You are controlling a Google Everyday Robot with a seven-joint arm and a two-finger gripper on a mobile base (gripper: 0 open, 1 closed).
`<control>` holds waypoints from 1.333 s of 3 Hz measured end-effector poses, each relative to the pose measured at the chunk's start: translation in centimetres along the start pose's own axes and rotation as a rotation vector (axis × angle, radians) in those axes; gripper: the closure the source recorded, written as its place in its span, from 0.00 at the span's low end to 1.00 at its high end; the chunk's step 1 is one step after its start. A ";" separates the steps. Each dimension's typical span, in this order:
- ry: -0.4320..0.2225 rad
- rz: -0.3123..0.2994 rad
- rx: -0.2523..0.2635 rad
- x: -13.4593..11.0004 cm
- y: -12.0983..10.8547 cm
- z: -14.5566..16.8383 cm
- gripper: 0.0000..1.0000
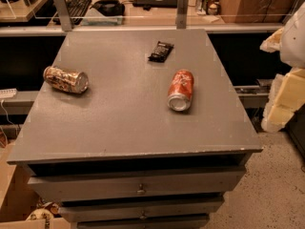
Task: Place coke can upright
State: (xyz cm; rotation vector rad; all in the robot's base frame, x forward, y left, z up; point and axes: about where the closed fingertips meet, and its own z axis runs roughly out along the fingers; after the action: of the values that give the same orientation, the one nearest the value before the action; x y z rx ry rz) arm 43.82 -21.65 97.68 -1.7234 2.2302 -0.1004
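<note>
The coke can (180, 90) lies on its side on the grey cabinet top (124, 123), right of the middle, with its silver end facing the front edge. It is red-orange with white lettering. My gripper (278, 109) shows as pale cream shapes at the right edge of the view, beyond the cabinet's right side and well apart from the can. Nothing is in it that I can see.
A brown-and-gold patterned can (66, 79) lies on its side at the left. A small black wrapper (160, 51) lies near the back, behind the coke can. Drawers (139, 189) face the front. A desk with a keyboard (76, 5) stands behind.
</note>
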 end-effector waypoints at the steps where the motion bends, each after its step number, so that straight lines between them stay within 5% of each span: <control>1: 0.000 0.000 0.000 0.0 0.0 0.0 0.00; 3: -0.086 0.033 -0.005 -4.4 -3.4 3.5 0.00; 4: -0.116 0.165 0.001 -7.7 -6.7 6.7 0.00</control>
State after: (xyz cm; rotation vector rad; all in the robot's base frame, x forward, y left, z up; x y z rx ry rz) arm 53.74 -15.24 94.61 -1.4975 2.2748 0.0347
